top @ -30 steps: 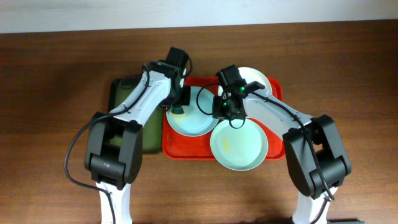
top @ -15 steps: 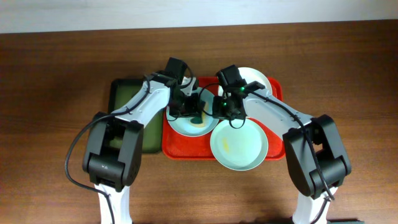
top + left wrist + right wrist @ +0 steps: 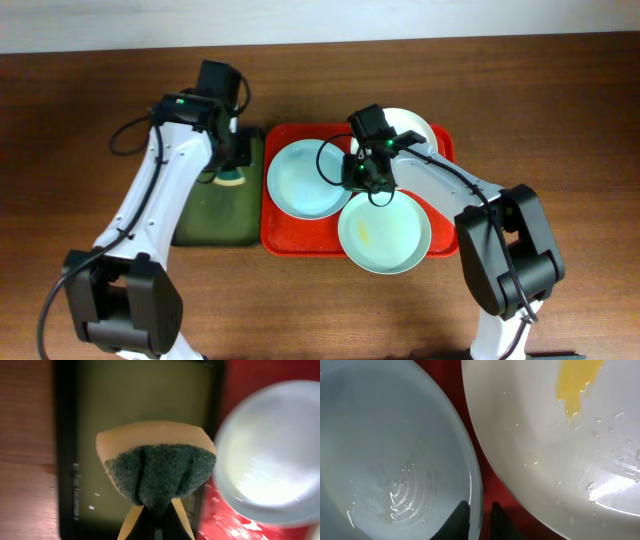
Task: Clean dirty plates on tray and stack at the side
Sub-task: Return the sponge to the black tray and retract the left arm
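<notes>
Wood table, red tray central. Seems between wipes: left gripper clamped on sponge over green tray, right gripper slightly open around rim of light blue plate on red tray. Next calls for lowering the sponge onto the green tray.

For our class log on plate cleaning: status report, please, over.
Left gripper shut on sponge, over dark green tray. Right gripper slightly open around light blue plate rim on red tray. Mint plate, yellow smear, crowds that gripper.
</notes>
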